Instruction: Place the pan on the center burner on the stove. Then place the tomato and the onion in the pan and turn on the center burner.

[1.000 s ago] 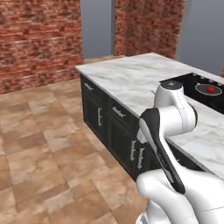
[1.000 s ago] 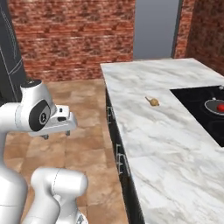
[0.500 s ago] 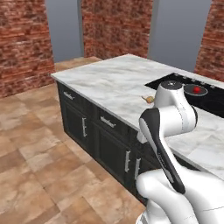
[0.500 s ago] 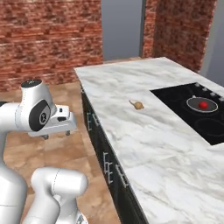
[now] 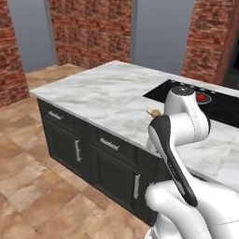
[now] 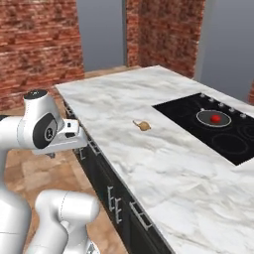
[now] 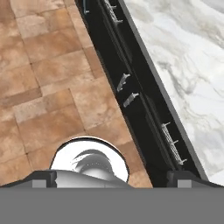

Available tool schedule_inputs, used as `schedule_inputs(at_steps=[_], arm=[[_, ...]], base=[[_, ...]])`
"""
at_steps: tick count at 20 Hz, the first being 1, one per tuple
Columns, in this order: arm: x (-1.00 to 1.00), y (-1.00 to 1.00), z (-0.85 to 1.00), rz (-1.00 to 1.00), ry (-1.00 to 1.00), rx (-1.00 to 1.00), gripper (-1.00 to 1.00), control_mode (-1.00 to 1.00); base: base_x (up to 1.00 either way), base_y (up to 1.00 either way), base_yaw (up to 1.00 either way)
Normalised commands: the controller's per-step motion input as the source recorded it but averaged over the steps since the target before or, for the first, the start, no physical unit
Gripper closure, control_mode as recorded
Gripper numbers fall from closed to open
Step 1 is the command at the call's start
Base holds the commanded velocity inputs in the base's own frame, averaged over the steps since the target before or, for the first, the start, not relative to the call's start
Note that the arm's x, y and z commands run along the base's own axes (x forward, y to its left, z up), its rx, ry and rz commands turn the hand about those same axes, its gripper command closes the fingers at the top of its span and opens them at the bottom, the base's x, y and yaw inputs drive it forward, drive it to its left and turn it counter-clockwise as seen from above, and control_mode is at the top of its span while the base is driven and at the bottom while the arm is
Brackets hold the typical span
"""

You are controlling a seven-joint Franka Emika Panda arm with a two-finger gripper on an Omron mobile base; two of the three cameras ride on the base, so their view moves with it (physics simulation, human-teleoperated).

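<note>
- So the arm is folded up close to its own body, off the front edge of the marble counter (image 6: pixel 149 163), out over the brown tile floor (image 7: pixel 48 87).
- The gripper (image 7: pixel 111 177) points down at the floor beside the dark cabinet fronts (image 7: pixel 135 100). The two finger tips (image 7: pixel 43 177) sit far apart at the bottom corners of the hand view, jaws spread wide, nothing between them.
- The stove (image 6: pixel 198 131) is the black glass cooktop set into the counter, well away from the hand.
- The pan (image 6: pixel 214 118) is sitting on the cooktop over the big double-ring spot, the center burner (image 6: pixel 202 113), near the row of small knobs (image 6: pixel 221 104).
- The tomato (image 6: pixel 215 119) is inside the pan, a little red ball roughly in the middle. From the left base view you can catch it (image 5: pixel 201 97) peeking past the arm's elbow.
- The onion (image 6: pixel 144 126) is out on the bare marble, to the left of the cooktop and clear of its edge, pointed tip aimed away from the stove. It's apart from the pan.
</note>
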Motion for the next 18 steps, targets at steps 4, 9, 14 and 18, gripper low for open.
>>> schedule_inputs(at_steps=[4, 9, 14, 18], arm=[[0.00, 0.00, 0.00, 0.00, 0.00, 0.00, -1.00, 1.00], [0.00, 0.00, 0.00, 0.00, 0.00, 0.00, -1.00, 1.00], [0.00, 0.00, 0.00, 0.00, 0.00, 0.00, -1.00, 1.00], [0.00, 0.00, 0.00, 0.00, 0.00, 0.00, -1.00, 1.00]], base=[[0.28, 0.45, -0.35], [0.19, 0.34, -0.36], [0.22, 0.38, -0.36], [0.26, 0.47, -0.35]])
